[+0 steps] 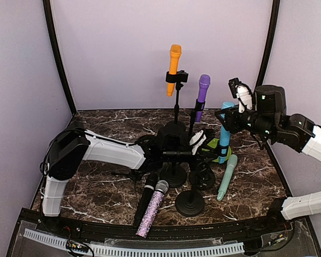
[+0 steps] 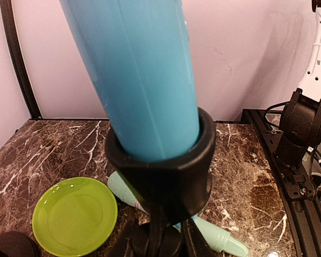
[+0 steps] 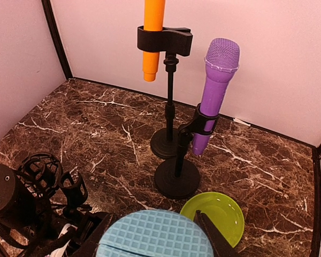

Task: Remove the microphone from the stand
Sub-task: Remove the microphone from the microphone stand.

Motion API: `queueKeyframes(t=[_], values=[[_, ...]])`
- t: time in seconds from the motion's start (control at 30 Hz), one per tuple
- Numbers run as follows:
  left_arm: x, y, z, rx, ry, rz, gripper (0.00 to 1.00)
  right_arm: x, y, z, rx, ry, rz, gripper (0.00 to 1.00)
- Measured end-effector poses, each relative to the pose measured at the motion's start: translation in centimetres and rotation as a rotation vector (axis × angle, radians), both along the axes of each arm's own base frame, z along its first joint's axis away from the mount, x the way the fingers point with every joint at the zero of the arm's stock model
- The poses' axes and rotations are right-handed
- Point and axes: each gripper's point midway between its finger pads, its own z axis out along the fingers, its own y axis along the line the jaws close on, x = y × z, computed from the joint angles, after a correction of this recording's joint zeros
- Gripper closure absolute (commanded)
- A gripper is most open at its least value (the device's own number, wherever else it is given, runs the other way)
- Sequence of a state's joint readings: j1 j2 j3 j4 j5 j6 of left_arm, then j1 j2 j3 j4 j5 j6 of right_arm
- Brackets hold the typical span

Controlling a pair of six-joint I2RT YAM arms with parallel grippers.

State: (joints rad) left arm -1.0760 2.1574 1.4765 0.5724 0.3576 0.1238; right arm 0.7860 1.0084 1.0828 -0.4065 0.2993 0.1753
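Left wrist: smooth blue microphone (image 2: 139, 75) in rounded black clip (image 2: 166, 166).

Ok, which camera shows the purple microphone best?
Right wrist: the purple microphone stands whole and large in its clip. Top external shows it small; left wrist does not show it.

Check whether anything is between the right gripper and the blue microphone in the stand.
Nothing visible does. The right gripper has its jaws either side of the head of the blue plastic microphone.

Lab test booth: plain lilac walls (image 1: 123, 48), marble-look tabletop (image 1: 112, 120), black corner posts (image 1: 58, 59).
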Motion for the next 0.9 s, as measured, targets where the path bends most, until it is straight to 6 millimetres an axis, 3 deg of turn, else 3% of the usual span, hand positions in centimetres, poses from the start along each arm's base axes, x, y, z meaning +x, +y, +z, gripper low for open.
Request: queueKeyframes(t=[0.47, 0.9], values=[[-0.8, -0.2, 1.4, -0.030, -0.034, -0.029, 1.00, -2.8, 0.2, 2.1, 0.023, -0.091, 0.166, 0.78], [-0.9, -0.2, 1.3, -0.027, -0.038, -0.036, 1.00, -3.7, 1.3, 2.3, 0.012, -0.122, 0.270, 0.77]])
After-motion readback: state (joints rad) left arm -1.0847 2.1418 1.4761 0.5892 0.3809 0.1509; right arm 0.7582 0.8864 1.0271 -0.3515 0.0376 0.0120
